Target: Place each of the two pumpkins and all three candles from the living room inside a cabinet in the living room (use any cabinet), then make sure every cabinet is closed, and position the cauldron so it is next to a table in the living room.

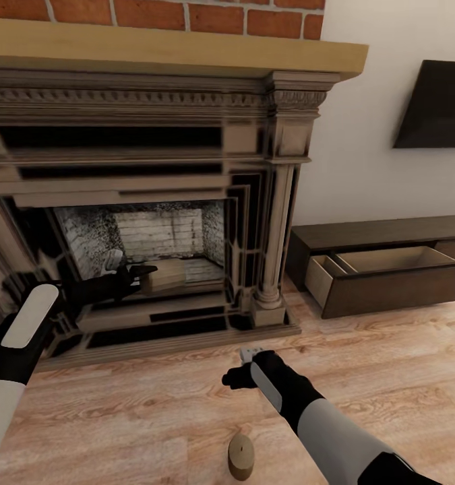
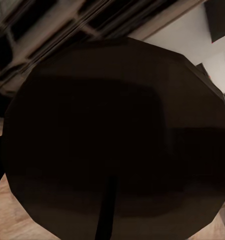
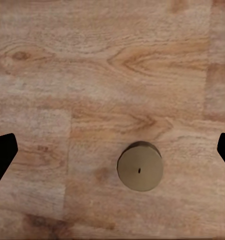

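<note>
The left gripper [image 1: 148,271] was in front of the fireplace [image 1: 153,202] and its fingers pinched a candle [image 1: 165,275]. The right gripper [image 1: 246,357] hung above another candle [image 3: 140,167] on the floor [image 1: 153,404], fingers spread. The cabinet [image 1: 389,269] had one drawer open.

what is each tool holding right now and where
Right tool is open over the floor candle, holding nothing. Left tool is at a candle by the fireplace; a grip cannot be told.

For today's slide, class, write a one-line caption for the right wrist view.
Open jaws of the right gripper hang over a lone tan candle standing upright on the wood floor.
</note>
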You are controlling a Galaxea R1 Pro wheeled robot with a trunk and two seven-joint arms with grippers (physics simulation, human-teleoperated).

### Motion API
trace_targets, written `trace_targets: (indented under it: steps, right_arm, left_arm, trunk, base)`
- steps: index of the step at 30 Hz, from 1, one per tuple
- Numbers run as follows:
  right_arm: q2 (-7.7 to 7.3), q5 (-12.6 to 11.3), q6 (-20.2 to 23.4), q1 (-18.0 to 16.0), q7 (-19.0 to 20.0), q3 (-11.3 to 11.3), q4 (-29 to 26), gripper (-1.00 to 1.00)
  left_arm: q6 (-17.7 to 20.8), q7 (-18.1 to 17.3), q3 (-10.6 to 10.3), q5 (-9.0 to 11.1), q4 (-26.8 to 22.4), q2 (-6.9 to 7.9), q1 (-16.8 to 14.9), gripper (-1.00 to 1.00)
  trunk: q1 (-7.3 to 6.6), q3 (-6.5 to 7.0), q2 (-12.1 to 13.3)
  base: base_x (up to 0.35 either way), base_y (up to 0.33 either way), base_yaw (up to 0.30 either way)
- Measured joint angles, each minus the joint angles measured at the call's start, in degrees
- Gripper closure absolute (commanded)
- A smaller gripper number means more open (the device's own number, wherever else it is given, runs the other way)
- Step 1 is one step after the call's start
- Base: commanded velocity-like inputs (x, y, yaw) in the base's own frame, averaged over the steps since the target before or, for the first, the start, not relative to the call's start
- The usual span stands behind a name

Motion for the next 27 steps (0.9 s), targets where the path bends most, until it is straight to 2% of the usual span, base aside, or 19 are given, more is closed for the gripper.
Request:
trace_targets:
  steps: [6, 11, 24, 27]
  right_arm:
    - [0.28, -0.08, -0.03, 0.00, -0.37, 0.17, 1.66, -1.00]
    - [0.40, -0.07, 0.36, 0.00, -3.22, 0.33, 1.70, -1.00]
    - [0.40, -0.17, 0.86, 0.00, -4.05, 0.41, 1.69, -1.00]
    - [0.40, -0.16, 0.86, 0.00, -5.35, 0.42, 2.01, -1.00]
  left_arm:
    - [-0.07, 0.00, -0.02, -0.01, 0.02, -0.03, 0.00, 1.00]
    - [-0.07, 0.08, -0.09, 0.09, 0.03, -0.58, 0.00, 1.00]
    - [-0.06, 0.09, 0.04, -0.10, -0.15, -0.50, 0.00, 1.00]
    - [0.06, 0.09, 0.08, -0.08, -0.30, -0.44, 0.00, 1.00]
  trunk:
    - [0.00, 0.00, 0.00]
    - [0.87, -0.71, -1.59]
    - [3.73, -3.05, -6.80]
    - [4.39, -3.59, -8.01]
  base:
    - [0.000, 0.000, 0.000]
    - [0.000, 0.000, 0.000]
    - [0.000, 0.000, 0.000]
    - [0.000, 0.000, 0.000]
